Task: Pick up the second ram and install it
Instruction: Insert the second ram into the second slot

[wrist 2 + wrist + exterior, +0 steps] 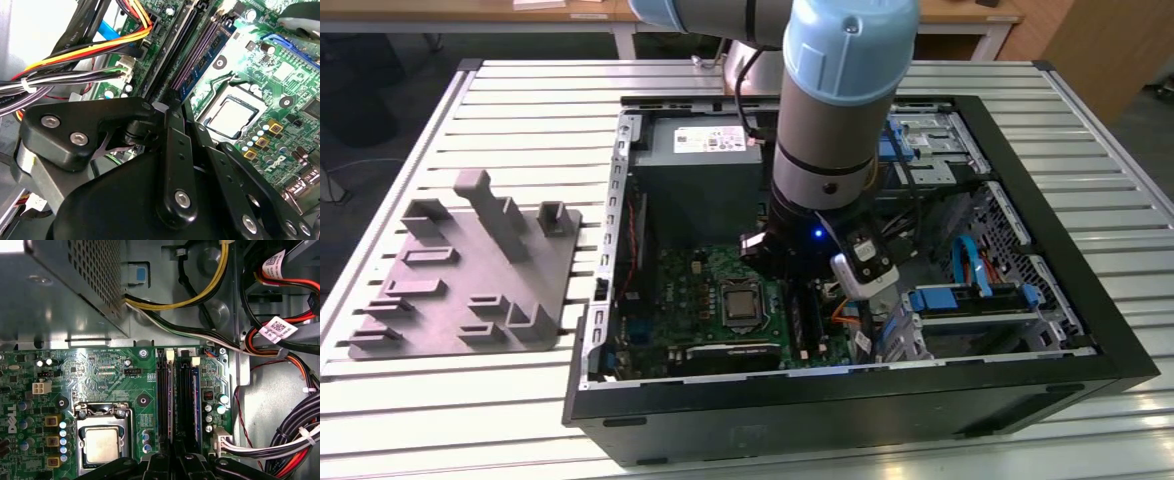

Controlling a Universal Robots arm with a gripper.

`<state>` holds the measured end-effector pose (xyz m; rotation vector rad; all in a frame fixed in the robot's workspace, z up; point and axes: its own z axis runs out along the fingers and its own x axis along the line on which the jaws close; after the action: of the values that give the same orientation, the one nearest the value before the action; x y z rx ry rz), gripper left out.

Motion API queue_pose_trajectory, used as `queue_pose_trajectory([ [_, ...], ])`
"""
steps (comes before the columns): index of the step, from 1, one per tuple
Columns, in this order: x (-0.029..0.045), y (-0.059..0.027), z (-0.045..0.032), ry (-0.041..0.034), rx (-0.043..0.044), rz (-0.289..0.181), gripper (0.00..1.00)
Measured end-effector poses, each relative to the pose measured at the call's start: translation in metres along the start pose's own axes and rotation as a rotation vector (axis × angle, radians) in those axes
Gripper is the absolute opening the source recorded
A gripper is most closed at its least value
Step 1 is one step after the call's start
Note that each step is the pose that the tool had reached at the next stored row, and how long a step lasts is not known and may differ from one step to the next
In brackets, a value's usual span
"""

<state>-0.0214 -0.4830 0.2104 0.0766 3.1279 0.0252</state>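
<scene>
Jaws low over the slots (182, 400) in the frame's lower middle, all but closed; ram (194, 402) looks upright in a slot at their tips, so press square, both ends evenly.

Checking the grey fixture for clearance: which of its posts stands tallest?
The narrow middle post at the grey fixture's far end; the blocks on either side and nearer the camera are clearly lower.
</scene>
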Motion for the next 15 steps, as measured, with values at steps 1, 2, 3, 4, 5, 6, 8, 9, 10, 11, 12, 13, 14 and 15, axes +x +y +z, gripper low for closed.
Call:
queue_pose_trajectory([
  [1,0.0000,0.0001,0.0000,0.0000,-0.0001,0.000,0.14],
  [2,0.0000,0.0002,0.0000,0.0000,0.0000,0.000,0.14],
  [3,0.0000,0.0002,0.0000,0.0000,0.0000,0.000,0.14],
  [4,0.0000,0.0003,0.0000,0.0000,0.0000,0.000,0.14],
  [5,0.0000,0.0003,0.0000,0.0000,-0.0001,0.000,0.14],
  [6,-0.0001,0.0003,0.0000,0.0000,-0.0001,-0.001,0.14],
  [8,-0.0008,0.0003,0.0000,0.0002,-0.0001,-0.009,0.14],
  [9,-0.0010,0.0003,0.0000,0.0003,-0.0002,-0.014,0.14],
  [10,-0.0014,0.0003,0.0000,0.0004,-0.0002,-0.019,0.14],
  [11,-0.0015,0.0003,0.0000,0.0004,-0.0003,-0.022,0.14],
  [12,-0.0015,0.0004,0.0000,0.0004,-0.0003,-0.023,0.14],
  [13,-0.0016,0.0004,0.0000,0.0004,-0.0004,-0.026,0.14],
  [14,-0.0019,0.0004,0.0000,0.0003,-0.0005,-0.028,0.14],
  [15,-0.0019,0.0004,0.0000,0.0004,-0.0004,-0.030,0.14],
])
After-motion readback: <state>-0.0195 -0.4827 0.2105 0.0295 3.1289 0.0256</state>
